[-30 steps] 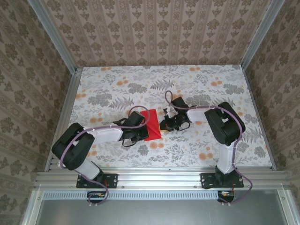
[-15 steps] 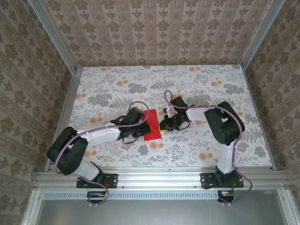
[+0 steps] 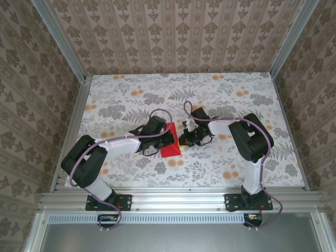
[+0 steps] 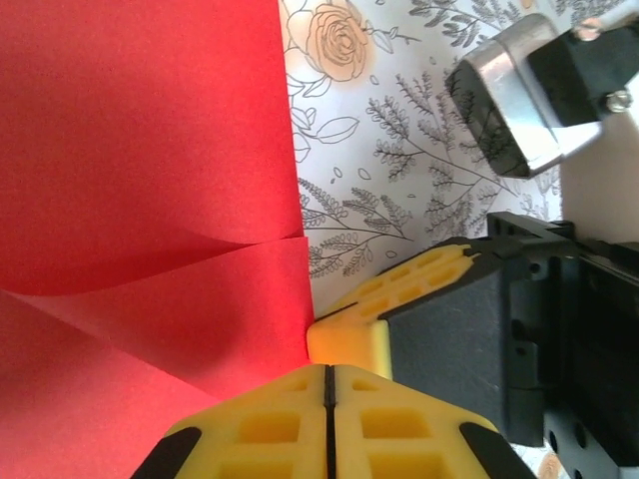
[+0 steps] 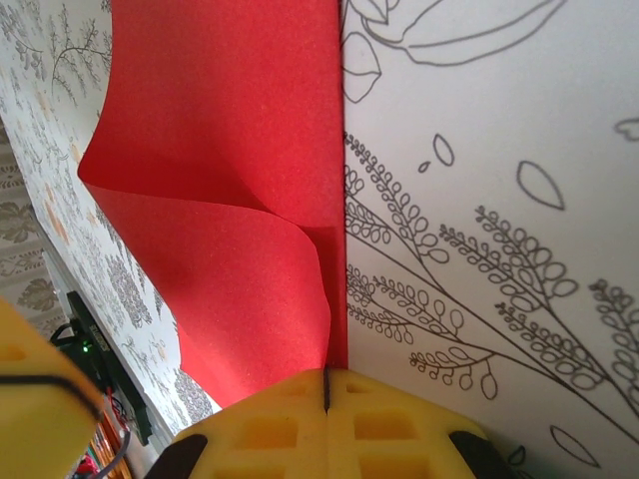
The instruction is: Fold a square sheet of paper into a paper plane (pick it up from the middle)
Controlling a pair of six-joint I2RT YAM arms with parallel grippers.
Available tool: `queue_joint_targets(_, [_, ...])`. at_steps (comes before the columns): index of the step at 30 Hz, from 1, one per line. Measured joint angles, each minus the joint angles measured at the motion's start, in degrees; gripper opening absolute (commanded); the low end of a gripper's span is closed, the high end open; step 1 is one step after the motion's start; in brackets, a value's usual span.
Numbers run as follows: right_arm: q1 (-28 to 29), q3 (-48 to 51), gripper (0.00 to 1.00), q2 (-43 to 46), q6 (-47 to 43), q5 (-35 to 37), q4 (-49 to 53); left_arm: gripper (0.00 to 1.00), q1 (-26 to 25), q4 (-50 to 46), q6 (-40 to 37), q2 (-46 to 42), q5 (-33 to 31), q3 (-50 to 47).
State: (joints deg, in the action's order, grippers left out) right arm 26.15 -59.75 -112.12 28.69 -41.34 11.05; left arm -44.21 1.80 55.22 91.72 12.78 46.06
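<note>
- The square sheet of paper [image 3: 172,146] is bright red and lies near the middle of the table [image 3: 226,94], between the ends of the two arms.
- It is not flat. In the right wrist view one layer of the sheet [image 5: 230,150] rises up and curls over another layer, and its straight edge runs along the floral table top.
- In the left wrist view the sheet [image 4: 140,130] shows a soft fold line that runs from the left side to its right edge.
- The right gripper [image 5: 326,399] has its yellow pads pressed together, and the edge of the red sheet goes into the line between them, so it is clamped on the paper.
- The left gripper [image 4: 327,399] has also its yellow pads pressed together, with only a thin dark line between them. The red sheet reaches up to these pads, but I cannot tell if the paper is really between them.
- The yellow fingers [image 4: 419,284] of the right gripper are just beside the left gripper's pads, at the right edge of the sheet.
- A silver round part [image 4: 504,95] of the right arm is above the table in the left wrist view.
- The left arm [image 3: 115,146] and the right arm [image 3: 247,134] both bend inward to the sheet.
- The table has a pattern of grey leaves and orange flowers, and walls with wallpaper [image 3: 173,37] stand around it.
</note>
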Motion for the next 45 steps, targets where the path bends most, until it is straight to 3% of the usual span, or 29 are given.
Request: queue_joint_targets(45, [0.0,-2.8,0.02,-1.2,-0.2,0.4,4.4,0.07,0.0,0.9,-0.4,5.1,-1.7,0.2])
